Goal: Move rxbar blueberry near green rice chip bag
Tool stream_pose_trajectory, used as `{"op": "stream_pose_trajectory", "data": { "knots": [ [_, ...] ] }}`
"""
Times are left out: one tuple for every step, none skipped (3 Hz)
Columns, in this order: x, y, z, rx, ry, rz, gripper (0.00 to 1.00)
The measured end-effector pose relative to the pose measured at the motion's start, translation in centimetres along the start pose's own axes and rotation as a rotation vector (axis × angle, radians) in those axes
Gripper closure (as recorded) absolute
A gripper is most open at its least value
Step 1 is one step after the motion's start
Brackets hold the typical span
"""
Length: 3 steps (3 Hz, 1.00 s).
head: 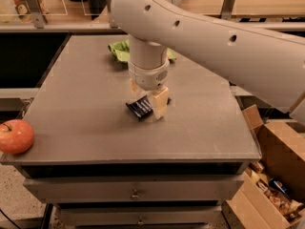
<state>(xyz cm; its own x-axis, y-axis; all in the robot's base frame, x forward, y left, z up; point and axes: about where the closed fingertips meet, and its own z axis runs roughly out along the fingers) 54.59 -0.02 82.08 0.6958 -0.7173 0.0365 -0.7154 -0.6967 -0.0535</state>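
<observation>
I count one gripper (147,103), low over the middle of one table (81,104), plus one dark bar (139,109), one green bag (119,50), one apple (15,136).

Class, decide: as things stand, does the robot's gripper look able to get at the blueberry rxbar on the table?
Probably yes. The gripper sits right over the rxbar blueberry with nothing between them; the green rice chip bag and apple lie well away.
</observation>
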Motion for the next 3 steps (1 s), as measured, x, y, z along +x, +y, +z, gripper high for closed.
{"op": "stream_pose_trajectory", "data": {
  "knots": [
    [0.44,-0.03,0.13,-0.014,0.020,0.021,0.69],
    [0.45,-0.05,-0.10,-0.014,0.020,0.022,0.92],
    [0.46,-0.14,-0.09,-0.009,0.020,0.022,1.00]
  ]
}}
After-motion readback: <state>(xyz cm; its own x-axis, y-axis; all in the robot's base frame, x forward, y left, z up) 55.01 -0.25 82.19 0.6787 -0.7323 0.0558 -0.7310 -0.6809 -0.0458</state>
